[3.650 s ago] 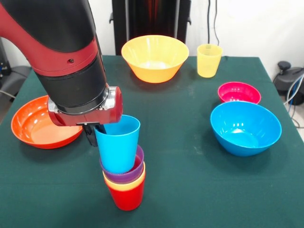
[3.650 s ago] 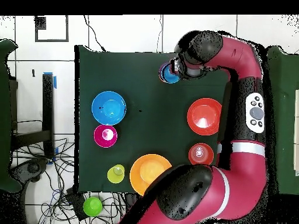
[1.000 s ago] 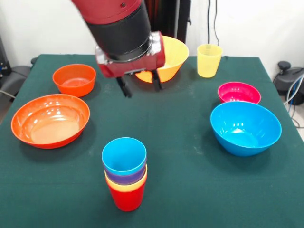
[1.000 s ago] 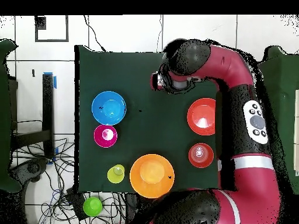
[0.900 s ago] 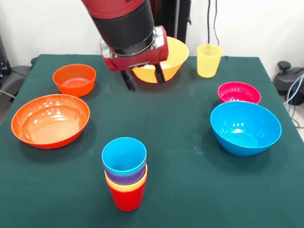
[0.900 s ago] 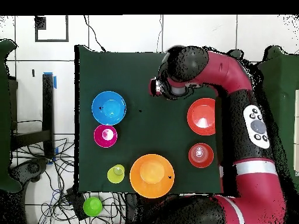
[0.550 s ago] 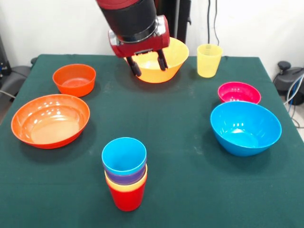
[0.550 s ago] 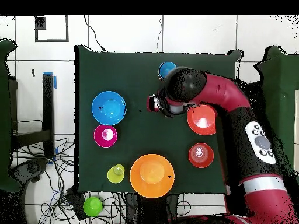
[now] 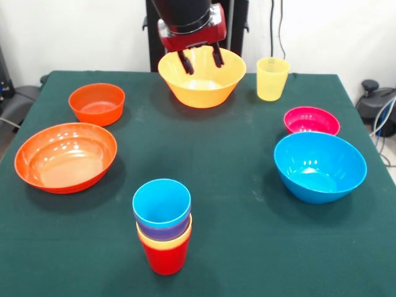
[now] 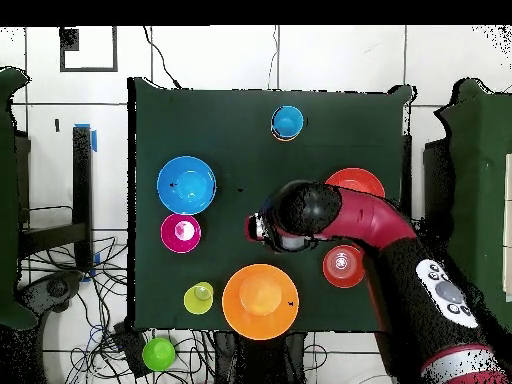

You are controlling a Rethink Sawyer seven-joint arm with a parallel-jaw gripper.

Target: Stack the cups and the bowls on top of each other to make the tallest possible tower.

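The tower (image 9: 163, 226) stands near the front edge: a blue cup nested in a purple one, then a yellow-orange one, on a red cup as base. From overhead the tower (image 10: 287, 122) shows as a blue ring. My gripper (image 9: 201, 60) hangs open and empty over the table, short of the large yellow-orange bowl (image 9: 202, 80), far from the tower. In the overhead view the gripper (image 10: 260, 228) is between the yellow-orange bowl (image 10: 260, 300) and the table's middle. A pale yellow cup (image 9: 272, 78) stands alone to the right of that bowl.
A large blue bowl (image 9: 320, 166) and a small magenta bowl (image 9: 311, 120) sit on the right. A wide orange bowl (image 9: 65, 156) and a small orange bowl (image 9: 96, 103) sit on the left. Overhead, the arm covers part of the wide orange bowl (image 10: 355, 181).
The gripper has let go of the blue cup, which now sits lower on the tower. It has risen and drawn back across the table toward the yellow-orange bowl.
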